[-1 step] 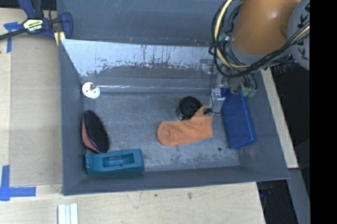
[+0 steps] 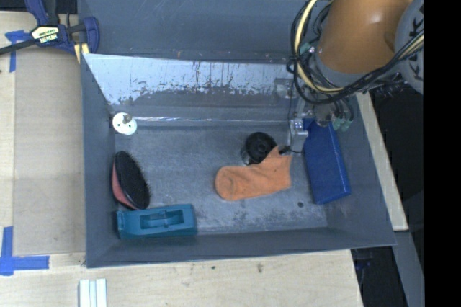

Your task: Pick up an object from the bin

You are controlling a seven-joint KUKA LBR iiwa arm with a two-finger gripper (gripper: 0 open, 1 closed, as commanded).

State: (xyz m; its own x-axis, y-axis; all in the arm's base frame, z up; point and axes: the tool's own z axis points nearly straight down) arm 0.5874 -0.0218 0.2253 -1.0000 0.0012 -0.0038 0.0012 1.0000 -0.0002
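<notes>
Whether the gripper (image 2: 294,141) is parted or closed I cannot tell; it hangs at the right corner of the orange cloth (image 2: 252,181), which lies right of the middle of the bin (image 2: 194,161), between a black ball (image 2: 258,147) and a blue block (image 2: 325,167), so it could knock either one or catch only a loose fold.

Light is moderate and even, falling from above. The bin (image 2: 216,24) carries 1 pale band of glare across the upper half of its back wall, while the lower half stays duller. The orange cover (image 2: 364,17) on the arm shows a soft highlight. Shadows are weak: thin dark edges under the orange cloth (image 2: 252,181) and the teal block (image 2: 157,220).
</notes>
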